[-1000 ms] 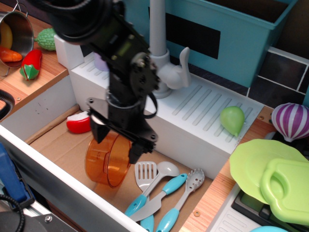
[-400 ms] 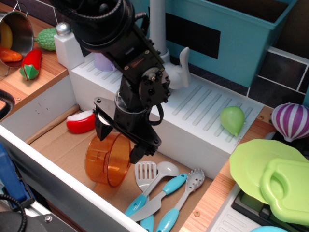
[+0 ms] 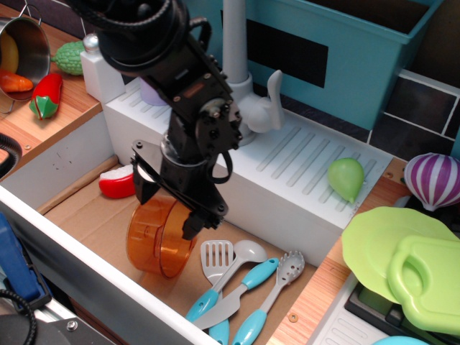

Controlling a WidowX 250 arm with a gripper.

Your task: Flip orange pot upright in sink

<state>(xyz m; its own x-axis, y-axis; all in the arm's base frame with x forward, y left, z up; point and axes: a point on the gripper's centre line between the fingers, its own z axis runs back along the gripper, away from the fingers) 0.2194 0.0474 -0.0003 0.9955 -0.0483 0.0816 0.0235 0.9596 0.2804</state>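
Black gripper [image 3: 167, 207] hangs over the sink [image 3: 79, 169], fingers spread wide either side of the orange pot's [image 3: 157, 238] upper rim; can't tell if they touch it. Pot lies on its side on the brown sink floor, near the front wall, open mouth facing right. Just behind it, by the arm's left side, a red-and-white toy [image 3: 118, 182]. To the right on the floor: teal-handled utensils [image 3: 241, 287], incl. slotted spatula, spoon, knife. Behind the arm, grey faucet [image 3: 248, 79] on the ribbed drainboard [image 3: 298, 162], w/ a green pear-like toy [image 3: 346, 178] on it. Steel pot [image 3: 25, 47] at far left on the wooden counter.
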